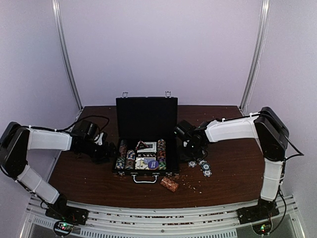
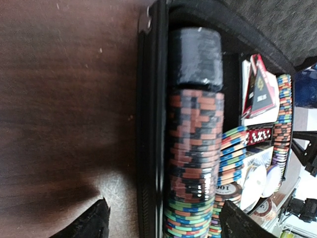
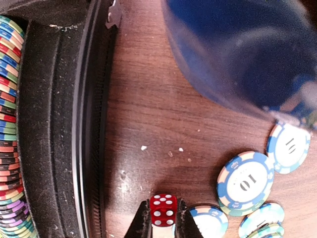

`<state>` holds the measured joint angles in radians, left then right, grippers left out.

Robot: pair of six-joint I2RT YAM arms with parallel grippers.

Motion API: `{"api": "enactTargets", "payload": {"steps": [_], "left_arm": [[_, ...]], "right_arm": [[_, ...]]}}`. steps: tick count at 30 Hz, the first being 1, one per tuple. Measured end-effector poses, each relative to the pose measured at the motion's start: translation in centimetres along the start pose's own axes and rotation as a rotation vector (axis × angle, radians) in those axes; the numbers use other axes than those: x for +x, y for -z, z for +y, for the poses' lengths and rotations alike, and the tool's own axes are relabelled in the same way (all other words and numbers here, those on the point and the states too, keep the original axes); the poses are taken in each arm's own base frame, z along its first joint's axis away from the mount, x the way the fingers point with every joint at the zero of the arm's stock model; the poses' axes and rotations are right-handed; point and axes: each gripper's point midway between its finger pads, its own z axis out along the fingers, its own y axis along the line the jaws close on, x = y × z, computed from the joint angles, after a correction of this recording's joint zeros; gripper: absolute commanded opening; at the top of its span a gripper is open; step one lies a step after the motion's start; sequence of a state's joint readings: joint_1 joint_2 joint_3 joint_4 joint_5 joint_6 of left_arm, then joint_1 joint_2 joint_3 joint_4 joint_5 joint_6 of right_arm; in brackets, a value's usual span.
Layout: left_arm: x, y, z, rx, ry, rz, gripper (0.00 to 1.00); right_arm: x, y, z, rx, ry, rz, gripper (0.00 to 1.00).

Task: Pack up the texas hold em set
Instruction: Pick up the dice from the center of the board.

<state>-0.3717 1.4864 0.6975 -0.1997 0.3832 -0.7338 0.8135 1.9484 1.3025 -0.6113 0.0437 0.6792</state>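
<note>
The black briefcase [image 1: 146,119] lies open at the table's middle, its lid upright, with rows of striped poker chips [image 1: 122,154] and card decks [image 2: 257,89] inside. My left gripper [image 2: 166,218] is open and straddles the case's left wall [image 2: 151,124] and the outer chip row [image 2: 195,148]. Just right of the case, my right gripper [image 3: 163,223] is shut on a small red die [image 3: 163,209] at the tabletop. Loose blue-and-white chips [image 3: 245,182] lie beside it. More red dice [image 2: 257,135] sit inside the case.
A dark blue cup [image 3: 247,49] stands on the table just beyond the right gripper. A short chip stack [image 1: 169,184] lies on its side in front of the case handle [image 1: 145,179]. Small crumbs dot the wood near the loose chips [image 1: 203,167].
</note>
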Motion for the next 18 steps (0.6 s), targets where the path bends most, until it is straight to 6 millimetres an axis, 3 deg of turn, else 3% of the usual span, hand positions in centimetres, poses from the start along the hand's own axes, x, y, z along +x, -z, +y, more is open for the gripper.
{"api": "enactTargets", "payload": {"steps": [14, 18], "left_arm": [[1.9, -2.1, -2.2, 0.147, -0.042, 0.102, 0.79], [2.6, -3.0, -3.8, 0.176, -0.094, 0.153, 0.79]], "right_arm": [[-0.6, 1.7, -0.1, -0.014, -0.002, -0.033, 0.08], [-0.9, 2.6, 0.0, -0.020, -0.004, -0.041, 0.09]]}}
